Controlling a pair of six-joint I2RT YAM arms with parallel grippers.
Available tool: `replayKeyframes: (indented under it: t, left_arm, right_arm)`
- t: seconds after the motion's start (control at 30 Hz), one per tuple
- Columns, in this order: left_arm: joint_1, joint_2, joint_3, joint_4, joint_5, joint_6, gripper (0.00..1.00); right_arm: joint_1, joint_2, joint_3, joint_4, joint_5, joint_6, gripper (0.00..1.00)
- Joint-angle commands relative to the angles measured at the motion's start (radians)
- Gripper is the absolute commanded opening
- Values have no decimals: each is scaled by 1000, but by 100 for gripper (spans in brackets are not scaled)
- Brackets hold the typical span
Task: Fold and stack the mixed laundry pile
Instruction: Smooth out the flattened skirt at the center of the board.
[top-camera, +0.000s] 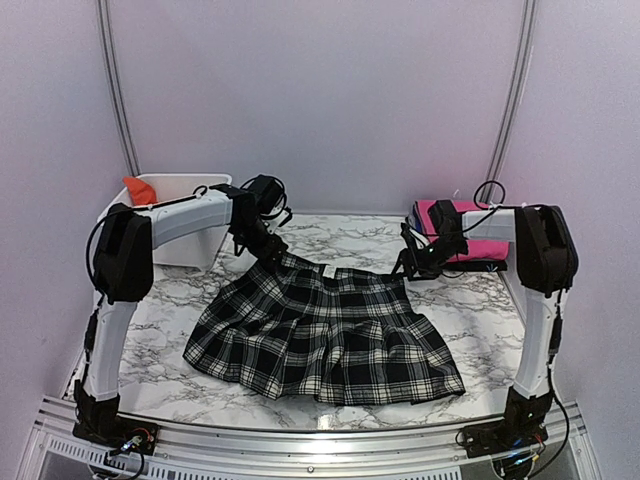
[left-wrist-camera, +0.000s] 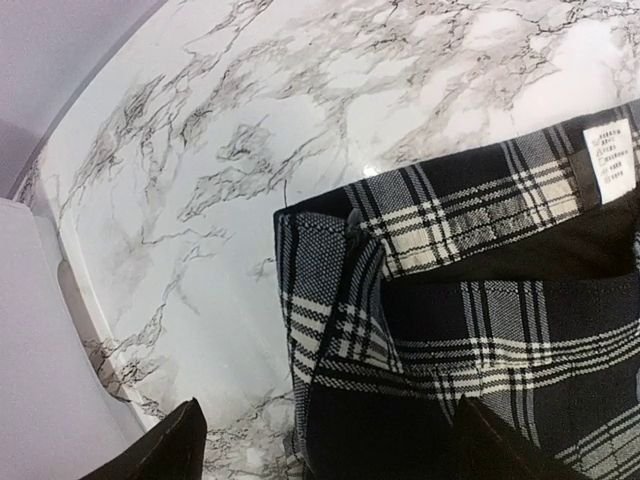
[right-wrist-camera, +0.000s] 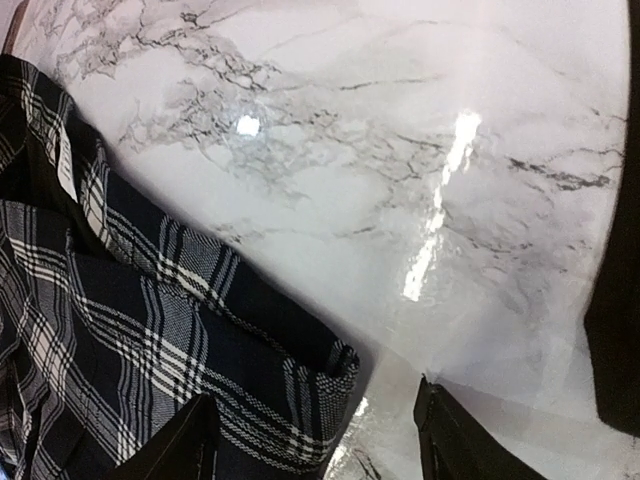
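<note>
The black-and-white plaid garment (top-camera: 330, 335) lies spread flat on the marble table, waistband at the far side. My left gripper (top-camera: 268, 245) is open over the waistband's left corner; in the left wrist view (left-wrist-camera: 335, 445) the corner of the plaid cloth (left-wrist-camera: 450, 330) lies between its two fingertips. My right gripper (top-camera: 408, 265) is open at the waistband's right corner; in the right wrist view (right-wrist-camera: 315, 445) the plaid corner (right-wrist-camera: 130, 330) sits between the two fingertips. A bit of the orange garment (top-camera: 138, 187) shows over the rim of the bin.
A white plastic bin (top-camera: 185, 182) stands at the back left, close behind the left arm; its wall shows in the left wrist view (left-wrist-camera: 40, 380). A folded pink garment (top-camera: 455, 225) lies at the back right behind the right gripper. Bare marble (top-camera: 480, 310) surrounds the plaid garment.
</note>
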Motion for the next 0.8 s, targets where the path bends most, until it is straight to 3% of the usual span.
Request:
replayKeyframes:
  t: [0.0,0.07,0.2,0.37,0.4,0.6,0.77]
  left_arm:
    - [-22,63,75,-29,-58,57,83]
    - [-31,96,103,-29,-64,66,78]
    - [-30,124,142,-27,-83,64,56]
    - [-5,109,115,-19,-35,59,46]
    - [-3,110,110,-18,-31,60,40]
    - [15,-4,23,2,184,-17,0]
    - [67,-239,-261,128,424,-168,0]
  right_arm:
    - [18,50,49,-36,35,4,66]
    - [20,68,55,-39,30,2,61]
    - [21,87,63,-47,19,-10,35]
    - [7,75,47,-43,-7,-7,9]
    - [2,68,41,-36,-15,-5,3]
    - [-17,-22,9,-53,-20,-29,0]
    - [-82,-133,-92,-51,0,-44,0]
